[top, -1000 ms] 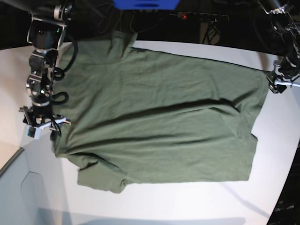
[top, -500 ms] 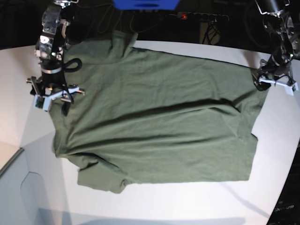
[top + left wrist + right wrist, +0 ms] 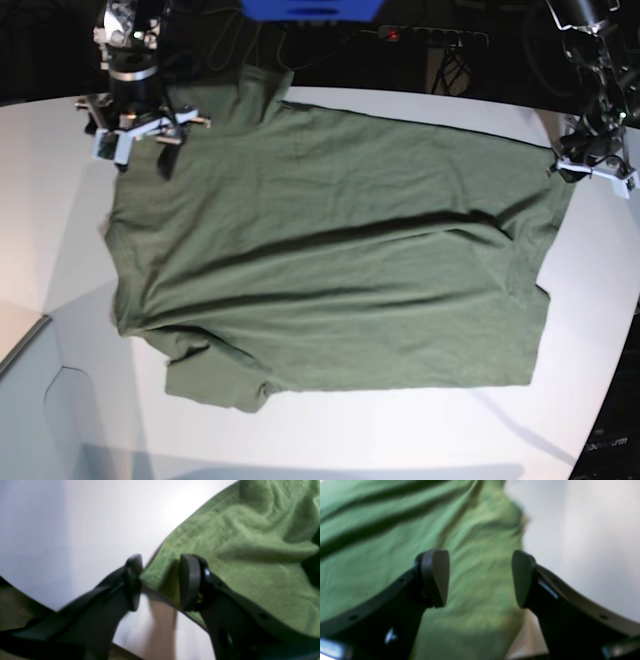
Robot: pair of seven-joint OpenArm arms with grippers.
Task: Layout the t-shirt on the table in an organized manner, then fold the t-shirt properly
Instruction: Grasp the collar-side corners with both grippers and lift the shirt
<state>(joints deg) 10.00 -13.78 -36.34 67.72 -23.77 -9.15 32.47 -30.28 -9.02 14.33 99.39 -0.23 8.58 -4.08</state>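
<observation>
The olive-green t-shirt [image 3: 330, 250] lies spread out on the white table [image 3: 400, 430], with some long creases across its middle. My right gripper [image 3: 140, 135] hovers over the shirt's far left corner. In the right wrist view it [image 3: 480, 577] is open, with the cloth [image 3: 475, 542] and its edge beneath the jaws. My left gripper [image 3: 590, 165] is at the shirt's far right corner. In the left wrist view it [image 3: 161, 580] stands partly open astride the hem [image 3: 200, 530], and one pad [image 3: 133, 580] is against the cloth's edge.
A blue object [image 3: 310, 8] and a power strip with a red light [image 3: 420, 35] sit behind the table's far edge. A pale grey panel [image 3: 40, 400] lies at the lower left. The table's curved edge runs down the right side.
My right gripper has travelled along the shirt's left edge to its far corner. My left gripper has shifted slightly at the right corner, and its jaws have narrowed around the hem.
</observation>
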